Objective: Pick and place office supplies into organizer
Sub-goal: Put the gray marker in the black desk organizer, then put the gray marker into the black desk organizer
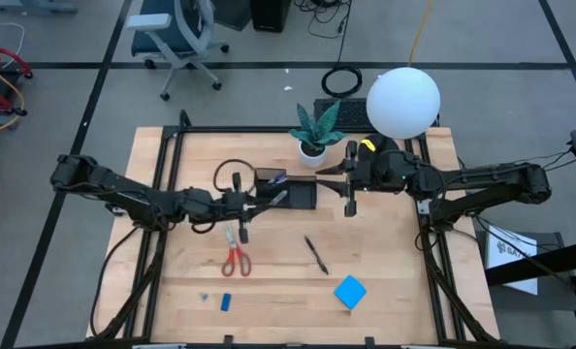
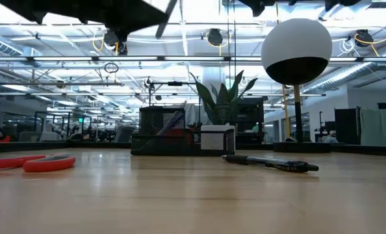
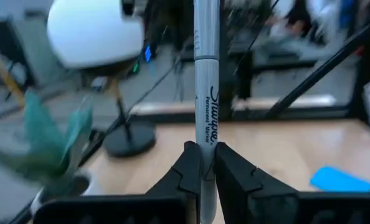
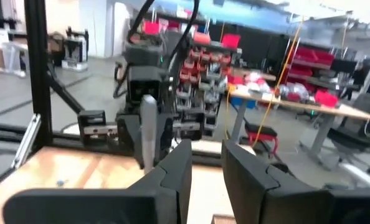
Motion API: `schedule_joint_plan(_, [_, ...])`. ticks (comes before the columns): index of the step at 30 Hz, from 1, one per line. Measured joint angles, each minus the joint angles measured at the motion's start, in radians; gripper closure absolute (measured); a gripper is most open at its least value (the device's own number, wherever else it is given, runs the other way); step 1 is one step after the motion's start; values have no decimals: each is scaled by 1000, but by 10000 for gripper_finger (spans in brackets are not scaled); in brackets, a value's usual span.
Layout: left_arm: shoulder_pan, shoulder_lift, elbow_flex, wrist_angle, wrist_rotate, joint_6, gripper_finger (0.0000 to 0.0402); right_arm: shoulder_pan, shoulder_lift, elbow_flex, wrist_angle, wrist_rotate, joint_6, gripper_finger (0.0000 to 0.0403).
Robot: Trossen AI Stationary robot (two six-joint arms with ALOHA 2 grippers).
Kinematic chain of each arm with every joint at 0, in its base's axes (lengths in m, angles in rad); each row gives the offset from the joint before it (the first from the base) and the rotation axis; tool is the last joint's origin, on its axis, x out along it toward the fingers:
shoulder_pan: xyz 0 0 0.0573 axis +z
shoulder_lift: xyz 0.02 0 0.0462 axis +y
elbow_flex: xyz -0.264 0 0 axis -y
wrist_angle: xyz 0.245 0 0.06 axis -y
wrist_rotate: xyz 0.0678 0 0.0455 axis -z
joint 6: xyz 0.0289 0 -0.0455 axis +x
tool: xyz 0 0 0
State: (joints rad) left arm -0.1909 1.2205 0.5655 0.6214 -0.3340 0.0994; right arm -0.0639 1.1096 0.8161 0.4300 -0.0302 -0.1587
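1. Above the bench (image 1: pixel 385 252), near the organizer (image 1: pixel 286 189), the left gripper (image 3: pixel 203 163) had its fingers clamped on a grey marker (image 3: pixel 205 93), which the left wrist view showed upright between them.
2. In the high view the marker (image 1: pixel 278 197) hung just over the organizer's front edge, and the low view showed it tilted high above the black tray (image 2: pixel 173 133).
3. The right gripper (image 1: pixel 349 184) hovered just beside the organizer's right end, near the potted plant (image 1: pixel 315 131); its fingers (image 4: pixel 172 168) stood slightly apart and held nothing.
4. The scissors (image 1: pixel 235 254) lay on the bench in front of the organizer, below the left gripper.
5. A black pen (image 1: pixel 315 254) lay at a slant near the middle of the bench.
6. The blue pad (image 1: pixel 350 291) sat toward the front right, and the small blue eraser (image 1: pixel 226 301) lay at the front left, well apart from it.
7. A white globe lamp (image 1: pixel 402 102) stood at the back right corner.
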Motion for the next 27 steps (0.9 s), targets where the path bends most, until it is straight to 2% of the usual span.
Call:
schedule_joint_plan(3, [-1,-1,-31,109,27,19,374,0,7,-26,67,-1,-1,325])
schedule_joint_plan(6, [0,-1,-35,112,27,19,374,0,7,-37,100,-1,1,325])
schedule_joint_plan(9, [0,0,-35,114,36,22,399,0,7,-38,96,-3,12,323])
schedule_joint_plan(11, [0,3,-35,114,46,21,401,0,8,-38,96,-28,14,314])
schedule_joint_plan(21, [0,3,-35,116,47,23,401,0,18,-39,107,-50,22,212])
schedule_joint_plan(27, [0,3,-35,107,47,21,401,0,16,-39,118,-50,18,181])
